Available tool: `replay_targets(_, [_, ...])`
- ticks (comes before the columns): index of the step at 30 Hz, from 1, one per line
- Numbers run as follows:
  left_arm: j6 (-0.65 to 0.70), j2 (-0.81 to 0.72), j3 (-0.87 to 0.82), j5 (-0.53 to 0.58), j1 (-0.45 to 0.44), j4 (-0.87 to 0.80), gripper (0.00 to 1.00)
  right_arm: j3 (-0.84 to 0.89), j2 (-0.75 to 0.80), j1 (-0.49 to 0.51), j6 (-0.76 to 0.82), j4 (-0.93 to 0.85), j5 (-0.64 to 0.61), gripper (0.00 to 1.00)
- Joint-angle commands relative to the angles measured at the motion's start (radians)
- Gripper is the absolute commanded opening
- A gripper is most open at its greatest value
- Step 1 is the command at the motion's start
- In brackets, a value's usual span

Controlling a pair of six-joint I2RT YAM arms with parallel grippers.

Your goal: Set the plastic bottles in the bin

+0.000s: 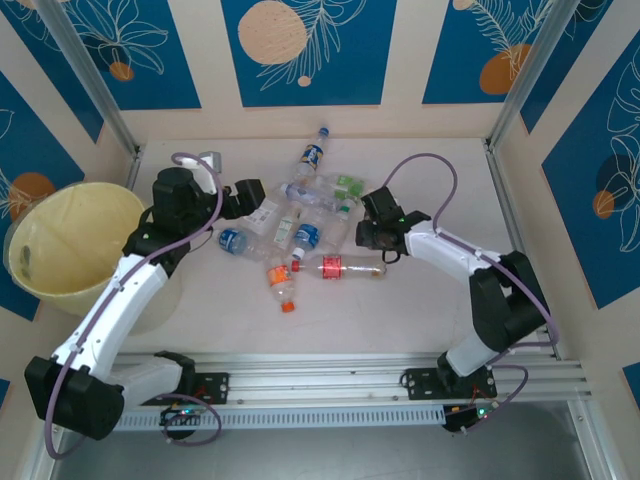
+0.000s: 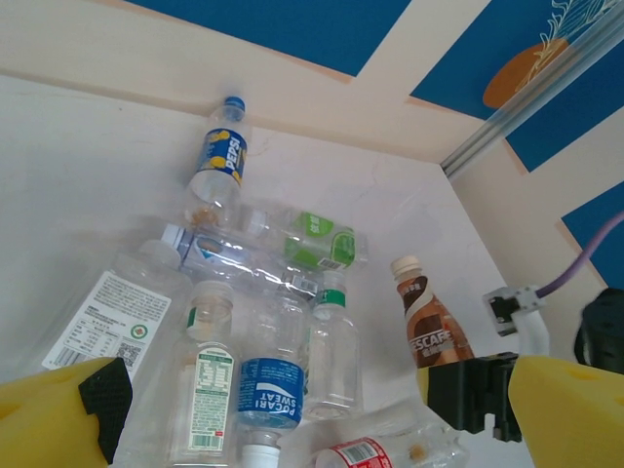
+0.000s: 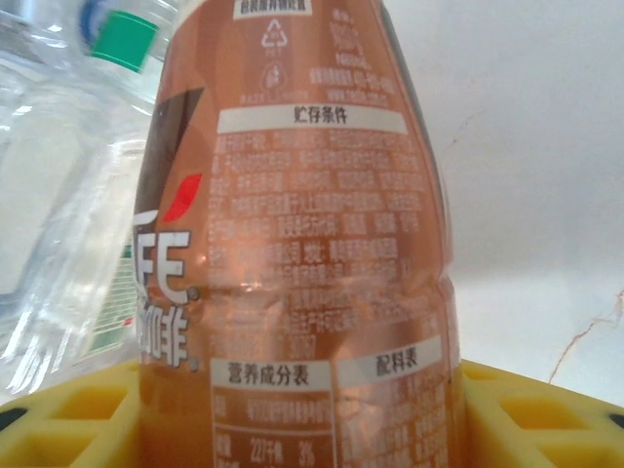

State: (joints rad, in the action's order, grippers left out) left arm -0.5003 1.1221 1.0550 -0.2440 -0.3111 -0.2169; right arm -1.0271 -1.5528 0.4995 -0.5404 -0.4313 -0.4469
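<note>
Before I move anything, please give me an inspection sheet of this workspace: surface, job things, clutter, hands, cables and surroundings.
Surface: white table, no spill seen.
Job's things: plastic bottles lying in a pile at the table centre; brown coffee bottle lying at the pile's right; bin at the left side.
Clutter: none seen.
Hands: left hand open, facing the pile; right hand shut on the brown coffee bottle.
Cables: purple cables loop along both arms.
Surroundings: blue and cream walls, metal frame posts.
</note>
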Motion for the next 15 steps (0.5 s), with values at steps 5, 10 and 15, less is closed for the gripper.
replay_targets(5, [-0.069, 0.053, -0.036, -0.058, -0.045, 0.136, 1.00, 0.075, 0.158, 0.038, 0.042, 0.093, 0.034, 0.54])
replay_targets(10, [-0.073, 0.151, 0.015, -0.058, -0.103, 0.114, 1.00, 0.153, 0.249, 0.062, 0.056, 0.242, 0.176, 0.53])
replay_targets(15, [-0.105, 0.202, -0.010, -0.044, -0.162, 0.217, 1.00, 0.185, 0.271, 0.070, 0.042, 0.357, 0.304, 0.53])
